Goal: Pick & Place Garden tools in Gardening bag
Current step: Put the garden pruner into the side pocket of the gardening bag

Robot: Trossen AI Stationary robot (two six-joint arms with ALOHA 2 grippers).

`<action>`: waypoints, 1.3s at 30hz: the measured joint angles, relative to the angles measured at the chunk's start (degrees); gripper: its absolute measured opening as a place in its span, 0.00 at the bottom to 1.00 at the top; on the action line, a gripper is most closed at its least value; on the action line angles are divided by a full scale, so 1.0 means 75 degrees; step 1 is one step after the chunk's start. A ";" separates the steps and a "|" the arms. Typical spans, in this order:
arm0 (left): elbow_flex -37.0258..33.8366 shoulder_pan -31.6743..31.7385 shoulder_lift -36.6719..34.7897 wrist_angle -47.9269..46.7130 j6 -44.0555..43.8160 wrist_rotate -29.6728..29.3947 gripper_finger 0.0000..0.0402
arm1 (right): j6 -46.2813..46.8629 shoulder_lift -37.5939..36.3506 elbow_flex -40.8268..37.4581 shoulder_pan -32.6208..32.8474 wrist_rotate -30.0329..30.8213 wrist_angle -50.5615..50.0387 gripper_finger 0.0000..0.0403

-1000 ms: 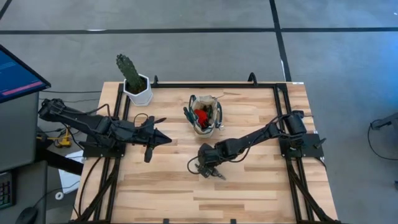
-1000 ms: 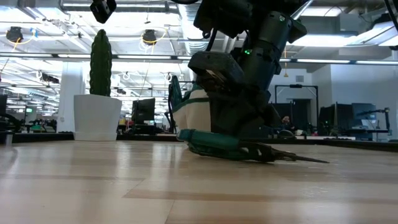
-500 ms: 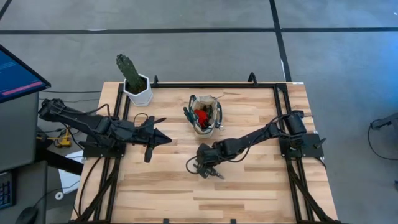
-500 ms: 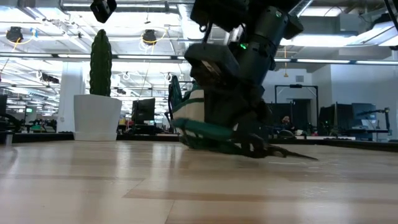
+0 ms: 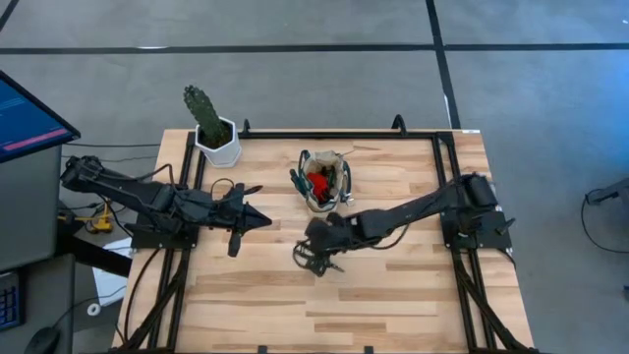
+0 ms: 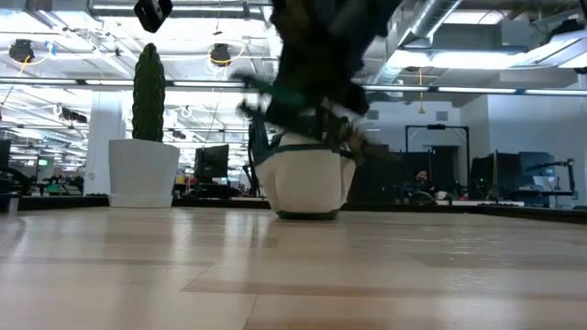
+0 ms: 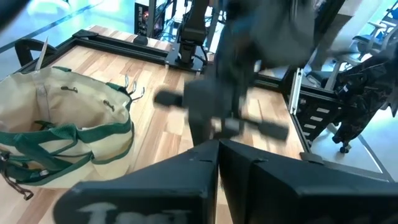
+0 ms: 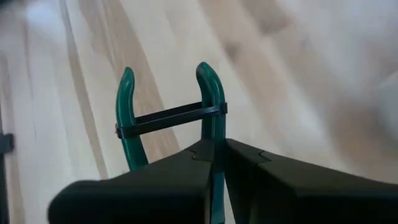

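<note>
**Shears lifted clear, bag just ahead**

The right gripper (image 5: 316, 258) is closed on the pruning shears (image 8: 168, 118): in the right wrist view one green handle is pinched between the dark fingers (image 8: 186, 180), and the pair of handles, joined by a black strap, sticks out forward over the wooden table (image 5: 393, 285). In the low view the shears are seen off the tabletop. The gardening bag (image 5: 326, 183) stands a short way beyond the gripper, with a red-and-black tool (image 5: 317, 183) already inside. The carry is best kept high enough for the blades to pass over the rim, and the release is best made only above the opening. The left gripper (image 5: 263, 220) waits well off to the side, closed and empty. No writing or brand can be read.
</note>
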 joint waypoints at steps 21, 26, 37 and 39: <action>0.0003 0.0020 -0.0003 0.1114 -0.0001 0.0002 0.01 | -0.2787 -0.2787 -0.0006 -0.0153 -0.0861 0.2751 0.00; 0.0003 0.0020 0.0168 0.1787 0.0170 0.0785 0.01 | -0.2851 -0.2645 -0.0014 -0.0243 -0.1611 0.3443 0.00; 0.0000 0.0307 0.2334 0.5273 0.0399 0.2234 0.05 | -0.2848 -0.2658 -0.0003 -0.0417 -0.2342 0.4222 0.00; 0.0000 0.0413 0.2608 0.5582 0.0385 0.2391 0.09 | -0.2843 -0.2655 -0.0004 -0.0416 -0.2399 0.4222 0.00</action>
